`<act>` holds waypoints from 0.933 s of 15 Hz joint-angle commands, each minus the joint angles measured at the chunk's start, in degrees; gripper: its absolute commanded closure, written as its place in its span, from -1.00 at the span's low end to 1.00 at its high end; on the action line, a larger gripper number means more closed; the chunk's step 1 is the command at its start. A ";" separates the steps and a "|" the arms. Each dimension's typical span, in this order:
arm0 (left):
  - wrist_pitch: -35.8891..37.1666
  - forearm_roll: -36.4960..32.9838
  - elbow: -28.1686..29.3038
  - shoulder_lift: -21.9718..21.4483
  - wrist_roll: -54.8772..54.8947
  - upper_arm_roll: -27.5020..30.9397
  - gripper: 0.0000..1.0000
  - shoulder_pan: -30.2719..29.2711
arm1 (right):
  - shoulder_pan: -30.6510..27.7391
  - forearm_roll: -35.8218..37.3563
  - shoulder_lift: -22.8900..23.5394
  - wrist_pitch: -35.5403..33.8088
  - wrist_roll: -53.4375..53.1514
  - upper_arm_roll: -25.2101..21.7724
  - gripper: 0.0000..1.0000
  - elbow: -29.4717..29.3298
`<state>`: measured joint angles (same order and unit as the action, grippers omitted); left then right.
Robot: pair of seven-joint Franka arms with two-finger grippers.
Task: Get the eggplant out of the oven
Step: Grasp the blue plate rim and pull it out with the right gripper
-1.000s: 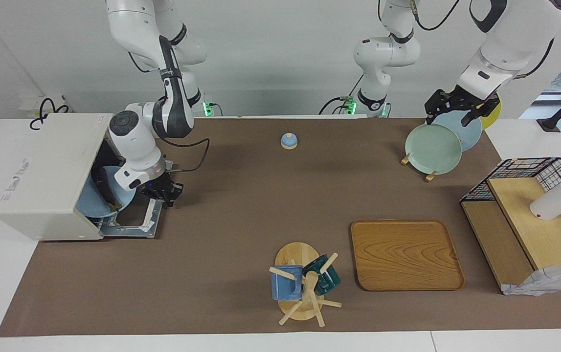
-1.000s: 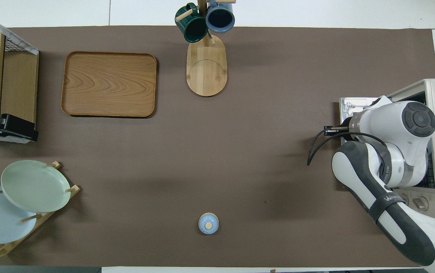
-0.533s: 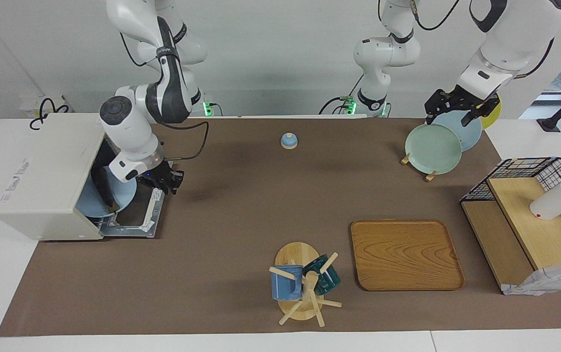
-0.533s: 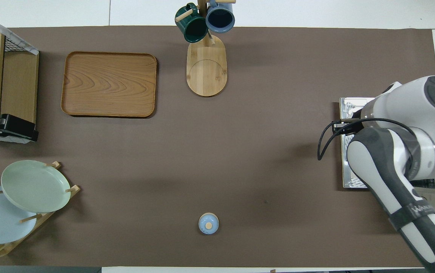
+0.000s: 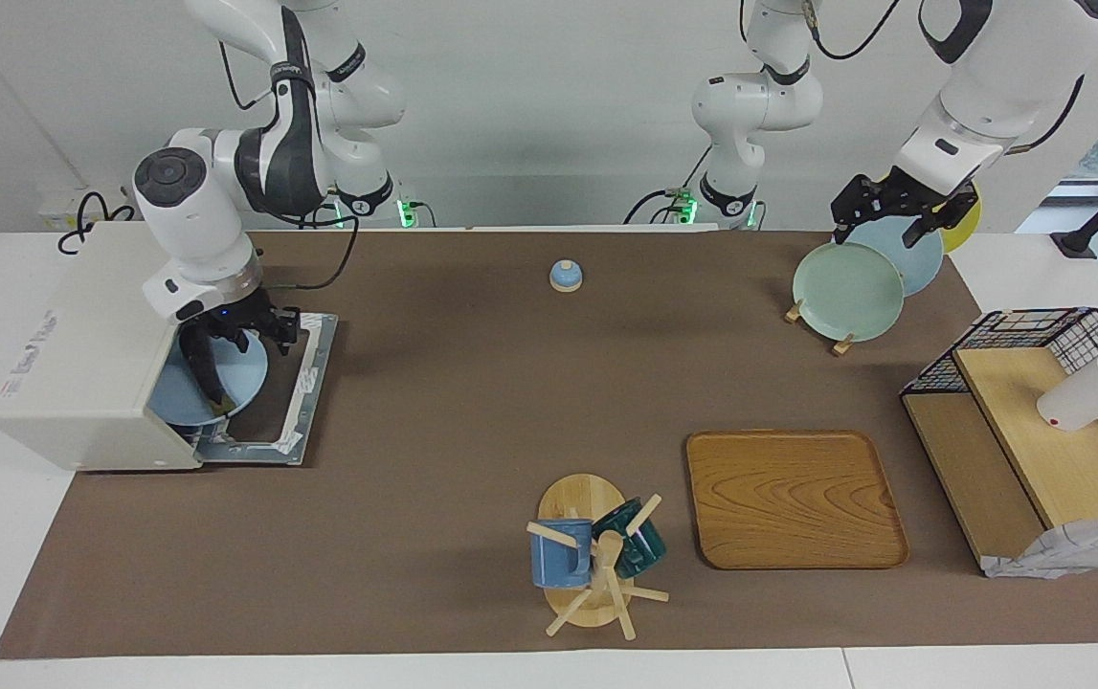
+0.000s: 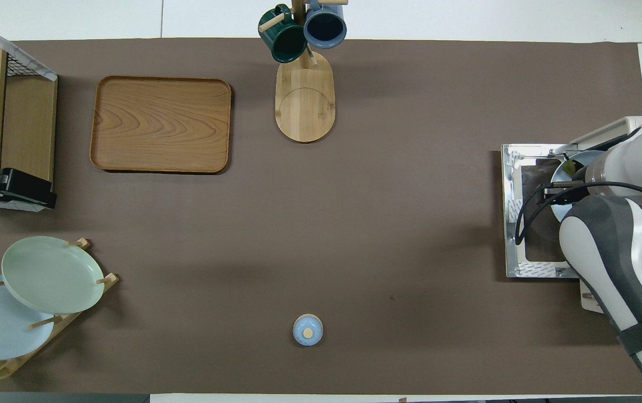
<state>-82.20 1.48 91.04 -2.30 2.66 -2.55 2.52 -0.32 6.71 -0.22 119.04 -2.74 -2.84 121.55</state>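
The right tool (image 5: 247, 330) hung at the mouth of the oven (image 5: 89, 344), at the right arm's end of the counter (image 5: 472, 402), with its fingers pointing down and partly spread. Directly below the tool lay the eggplant (image 5: 207, 378), a dark slim shape resting on a pale blue plate (image 5: 242, 388) that stuck partway out of the oven's opening. The tool was just above the eggplant's upper end, and contact could not be made out. Under and in front of the tool the oven door (image 5: 304, 383) lay folded down flat on the counter. In the overhead view the right arm covered most of the plate, and only its rim (image 6: 564, 168) showed beside the oven.

The left tool (image 5: 898, 215) waited with its fingers spread, holding nothing, beside the plate rack at the left arm's end of the counter. A green plate (image 5: 845, 292) stood in the rack, with a blue plate (image 5: 922, 263) beside that one.

Well apart from both tools sat a wooden tray (image 5: 793, 498), a mug tree (image 5: 596, 560) and a small blue bell (image 5: 565, 276).
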 commanded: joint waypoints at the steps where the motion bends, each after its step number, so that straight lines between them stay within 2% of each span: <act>1: 1.25 0.19 -0.51 -0.34 -0.29 -0.08 -1.00 -0.06 | -1.96 1.03 -1.28 4.26 4.48 0.47 -0.24 3.87; 4: 1.17 0.19 -0.42 -0.34 -0.29 -0.08 -1.00 -0.32 | -2.23 1.03 -0.58 8.91 4.49 0.47 -0.12 6.50; 6: 0.99 0.19 -0.42 -0.34 -0.38 0.09 -1.00 -0.41 | -2.23 0.94 -0.49 9.81 4.85 0.47 0.04 7.47; 11: 0.91 0.19 -0.42 -0.34 0.15 0.09 -1.00 -0.33 | -2.23 1.03 -0.57 12.53 5.20 0.47 0.26 8.70; 13: 0.82 0.19 -0.42 -0.34 0.15 0.09 -1.00 -0.50 | -2.31 1.03 -0.75 12.62 6.60 0.38 0.59 9.41; 14: 0.82 0.19 -0.33 -0.34 0.15 0.09 -1.00 -0.50 | -2.32 1.03 -0.84 12.62 6.61 0.38 0.64 9.50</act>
<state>-82.20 1.48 91.04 -2.30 2.60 -2.42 2.51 -1.88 6.76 -0.10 130.38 2.56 -2.81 129.46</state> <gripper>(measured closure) 0.000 0.758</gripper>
